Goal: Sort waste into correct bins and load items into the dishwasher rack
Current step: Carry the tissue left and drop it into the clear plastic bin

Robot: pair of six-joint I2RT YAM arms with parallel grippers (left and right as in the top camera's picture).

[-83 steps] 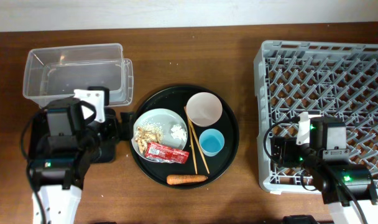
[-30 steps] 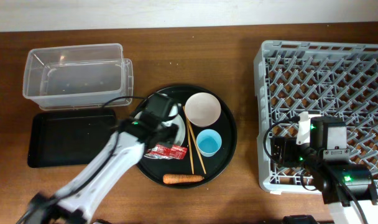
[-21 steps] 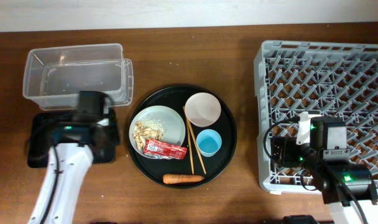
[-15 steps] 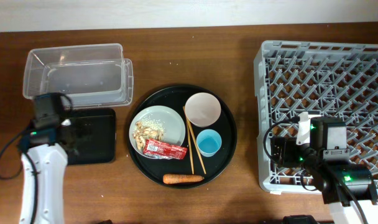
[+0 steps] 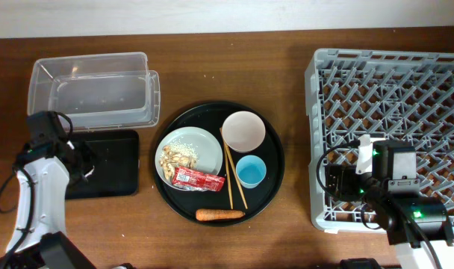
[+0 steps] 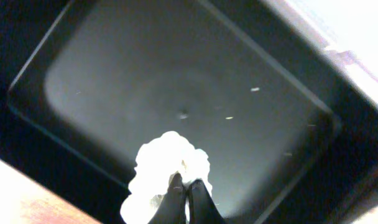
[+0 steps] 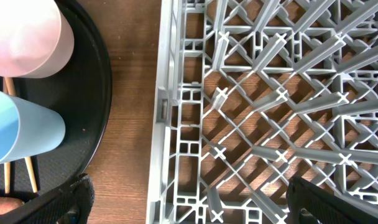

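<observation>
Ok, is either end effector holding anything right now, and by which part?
The left end effector pinches the crumpled white tissue by one edge, over the black tray. The right end effector, open, holds nothing.

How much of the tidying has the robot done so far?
Barely started. Nothing is finished: the clear tub and rack look empty. In hand: the left gripper pinches the tissue over the black tray. Left: wrapper, scraps, carrot, plate, bowl, cup, chopsticks.
</observation>
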